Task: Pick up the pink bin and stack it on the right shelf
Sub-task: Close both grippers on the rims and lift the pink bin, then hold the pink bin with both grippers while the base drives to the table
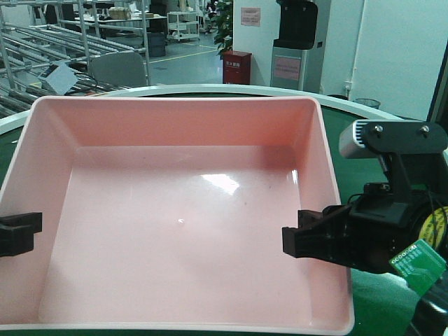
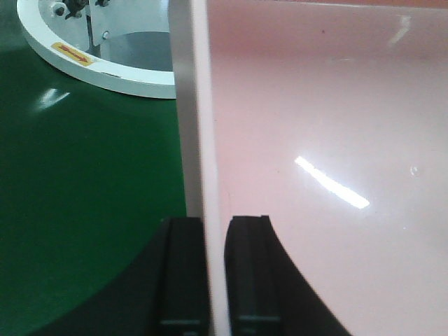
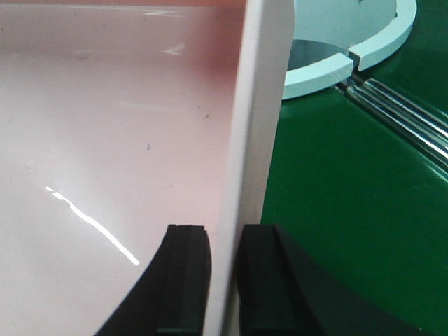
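Pink bin [image 1: 175, 210] over green table [image 2: 84, 182], beside white ring [image 2: 119, 77]; lifted. Left jaws pinch its left wall, right jaws its right wall. Bkgd: roller racks [image 1: 35, 42], red cabinet [image 1: 236, 67], glossy floor [image 1: 189, 64].

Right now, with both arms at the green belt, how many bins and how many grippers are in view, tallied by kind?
Bins: 1, the pink bin
Grippers: 2, the left gripper and the right gripper, each straddling a side wall of the bin
Total: 3
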Controlling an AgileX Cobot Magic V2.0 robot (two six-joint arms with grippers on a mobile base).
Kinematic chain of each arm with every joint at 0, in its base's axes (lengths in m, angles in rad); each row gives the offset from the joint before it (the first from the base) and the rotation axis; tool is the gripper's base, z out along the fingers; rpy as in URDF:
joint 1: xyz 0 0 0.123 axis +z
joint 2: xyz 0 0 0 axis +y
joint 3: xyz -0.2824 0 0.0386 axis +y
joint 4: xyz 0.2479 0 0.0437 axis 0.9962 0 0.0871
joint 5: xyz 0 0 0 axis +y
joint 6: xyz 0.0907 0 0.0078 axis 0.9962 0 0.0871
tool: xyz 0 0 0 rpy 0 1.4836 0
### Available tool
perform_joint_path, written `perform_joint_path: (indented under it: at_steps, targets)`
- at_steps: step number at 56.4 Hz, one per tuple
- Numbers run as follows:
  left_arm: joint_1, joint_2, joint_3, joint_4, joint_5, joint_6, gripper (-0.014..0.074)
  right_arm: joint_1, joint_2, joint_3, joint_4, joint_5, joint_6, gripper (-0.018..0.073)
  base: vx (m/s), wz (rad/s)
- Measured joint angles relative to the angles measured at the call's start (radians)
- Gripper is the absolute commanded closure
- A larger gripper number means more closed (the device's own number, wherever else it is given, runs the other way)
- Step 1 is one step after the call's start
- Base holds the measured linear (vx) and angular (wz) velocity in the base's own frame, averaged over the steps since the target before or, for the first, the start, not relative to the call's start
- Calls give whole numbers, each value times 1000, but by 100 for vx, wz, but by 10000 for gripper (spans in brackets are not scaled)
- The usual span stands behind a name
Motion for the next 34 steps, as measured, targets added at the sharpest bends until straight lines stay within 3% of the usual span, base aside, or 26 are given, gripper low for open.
perform_joint_path:
  at_steps: [34]
  targets:
    - [-22, 27, 1, -50, -29, 52, 598, -9, 12, 5, -7, -3, 53, 568, 0, 0]
